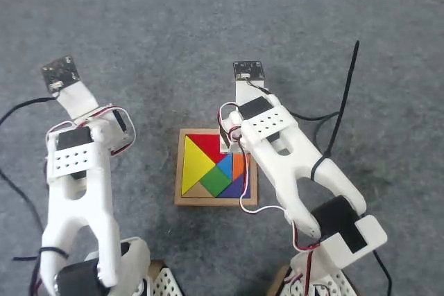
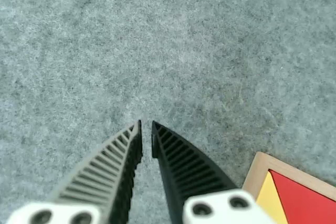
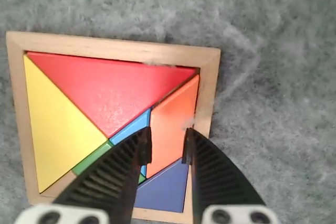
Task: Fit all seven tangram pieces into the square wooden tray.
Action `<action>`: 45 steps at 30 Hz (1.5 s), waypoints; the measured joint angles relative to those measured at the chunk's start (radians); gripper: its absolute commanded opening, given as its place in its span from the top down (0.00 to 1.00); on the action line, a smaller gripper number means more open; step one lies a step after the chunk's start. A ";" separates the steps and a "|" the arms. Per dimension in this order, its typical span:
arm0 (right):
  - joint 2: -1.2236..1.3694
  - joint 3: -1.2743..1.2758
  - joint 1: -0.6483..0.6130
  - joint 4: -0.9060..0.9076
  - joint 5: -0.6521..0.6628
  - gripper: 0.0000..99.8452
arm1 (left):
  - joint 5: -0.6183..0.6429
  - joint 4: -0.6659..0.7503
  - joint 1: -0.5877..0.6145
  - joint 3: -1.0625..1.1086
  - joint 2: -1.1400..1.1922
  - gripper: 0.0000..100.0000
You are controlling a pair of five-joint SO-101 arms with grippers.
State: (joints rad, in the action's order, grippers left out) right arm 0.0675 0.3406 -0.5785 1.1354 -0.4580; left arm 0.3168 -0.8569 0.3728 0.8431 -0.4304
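Two tools stand differently. In its wrist view the left tool (image 2: pixel 146 125) has its ribbed fingers all but closed, a sliver between the tips and nothing in them. It is over the bare grey bench (image 2: pixel 168 35), with a corner of the wooden tray (image 2: pixel 257 174) near. The right wrist view gives detail that the arm covers from above: the right tool (image 3: pixel 165 145) is part open, its fingers either side of the orange piece (image 3: pixel 170 121), which lies in the tray against the rim. Whether they touch it cannot be told. The red piece (image 3: pixel 110 87), yellow piece (image 3: pixel 52 119), blue piece (image 3: pixel 131 127), green piece (image 3: pixel 89 162) and dark blue piece (image 3: pixel 163 188) lie around it. The high view adds the layout: the tray sits between the arms, well apart from the left arm (image 1: pixel 76 164).
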 measured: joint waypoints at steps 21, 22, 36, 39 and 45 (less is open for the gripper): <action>-0.143 0.075 0.252 0.011 0.063 0.99 | 0.000 0.000 0.000 0.000 0.000 0.97; -0.178 0.101 0.281 -0.003 0.078 0.99 | 0.000 0.000 0.000 0.000 0.000 0.97; -0.891 0.726 0.411 -0.470 0.376 0.99 | 0.000 0.000 0.000 0.000 0.000 0.99; -1.017 0.848 0.408 -0.598 0.460 0.99 | 0.000 0.000 0.000 0.000 0.000 0.99; -1.177 1.066 0.408 -0.878 0.494 0.99 | -0.005 0.000 0.000 0.000 0.000 0.99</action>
State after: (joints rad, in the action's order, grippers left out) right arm -1.1093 1.4070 -0.1703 0.2578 0.0361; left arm 0.3122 -0.8569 0.3728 0.8431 -0.4304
